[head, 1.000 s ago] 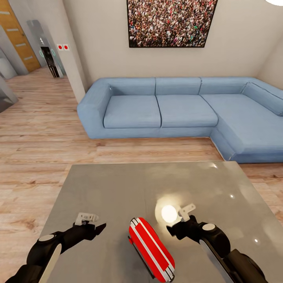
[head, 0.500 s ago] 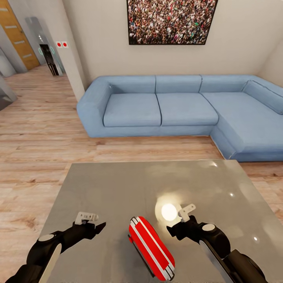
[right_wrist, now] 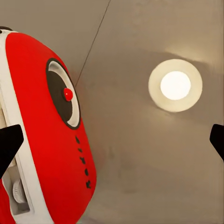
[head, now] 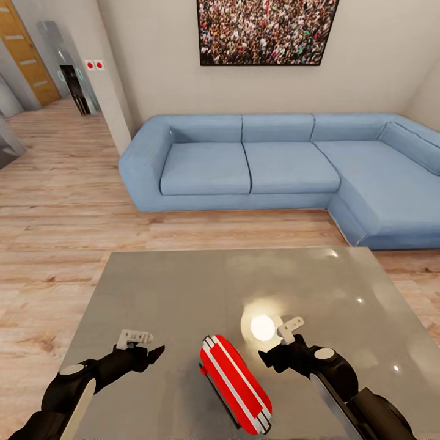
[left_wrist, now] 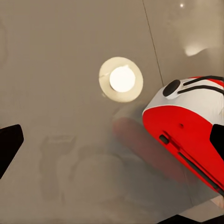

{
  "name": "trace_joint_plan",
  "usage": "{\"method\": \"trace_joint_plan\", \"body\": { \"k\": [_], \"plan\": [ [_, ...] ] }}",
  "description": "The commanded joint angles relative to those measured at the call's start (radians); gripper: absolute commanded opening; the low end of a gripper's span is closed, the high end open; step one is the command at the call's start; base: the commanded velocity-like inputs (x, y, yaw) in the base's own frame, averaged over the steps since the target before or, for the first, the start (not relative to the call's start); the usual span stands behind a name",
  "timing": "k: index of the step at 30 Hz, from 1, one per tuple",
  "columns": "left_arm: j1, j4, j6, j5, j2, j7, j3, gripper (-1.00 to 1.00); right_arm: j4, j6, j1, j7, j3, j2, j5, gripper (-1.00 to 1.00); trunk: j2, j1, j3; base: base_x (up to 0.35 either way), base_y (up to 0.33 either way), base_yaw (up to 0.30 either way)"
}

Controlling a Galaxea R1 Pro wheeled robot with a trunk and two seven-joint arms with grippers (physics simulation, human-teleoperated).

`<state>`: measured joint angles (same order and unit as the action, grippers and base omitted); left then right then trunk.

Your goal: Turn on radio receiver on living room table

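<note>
**Radio receiver standing on the table between two open grippers**

From the head camera we see the radio receiver (head: 235, 384) standing on its edge near the front of the table (head: 183, 287), its red faces and white rim band running diagonally away from us. The table's glossy grey top reflects a round ceiling light (head: 263, 327) just beyond the radio.

Our left gripper (head: 146, 349) hovers over the table to the left of the radio, near it but apart. In the left wrist view one dark fingertip (left_wrist: 8, 145) sits at one edge of the frame and the other at the opposite edge, so the jaws stand wide apart with nothing between them; the radio (left_wrist: 189, 130) lies off to one side.

Our right gripper (head: 278, 348) hovers to the right of the radio, also apart from it. In the right wrist view its fingertips (right_wrist: 9, 144) sit at opposite edges of the frame, spread wide and empty, and the radio's face (right_wrist: 56, 126) shows a round dark dial with a small red button (right_wrist: 68, 94).

Beyond the table we note the wood plank floor (head: 61, 201), the blue corner sofa (head: 275, 168) and the crowd picture (head: 266, 30).
</note>
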<state>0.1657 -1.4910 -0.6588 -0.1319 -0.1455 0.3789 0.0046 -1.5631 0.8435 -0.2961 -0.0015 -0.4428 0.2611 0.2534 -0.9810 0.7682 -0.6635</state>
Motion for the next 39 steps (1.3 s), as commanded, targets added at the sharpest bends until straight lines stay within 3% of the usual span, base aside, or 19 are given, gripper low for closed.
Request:
{"method": "trace_joint_plan", "body": {
  "k": [1,23,39],
  "plan": [
    [0.0,0.0,0.0,0.0,0.0,0.0,0.0,1.0,0.0,0.001,0.0,0.0,0.0,0.0,0.0,1.0,0.0,0.0,-0.002,0.0,0.0,0.0],
    [0.0,0.0,-0.001,-0.001,0.003,0.0,0.0,1.0,-0.001,0.012,0.0,0.005,-0.003,-0.001,0.001,1.0,0.0,0.0,-0.029,0.0,0.0,0.003],
    [0.0,0.0,-0.001,-0.001,0.003,0.0,0.0,1.0,-0.002,0.01,0.0,0.005,-0.004,-0.002,0.003,1.0,0.0,0.0,-0.031,0.0,0.0,0.265]
  ]
}}
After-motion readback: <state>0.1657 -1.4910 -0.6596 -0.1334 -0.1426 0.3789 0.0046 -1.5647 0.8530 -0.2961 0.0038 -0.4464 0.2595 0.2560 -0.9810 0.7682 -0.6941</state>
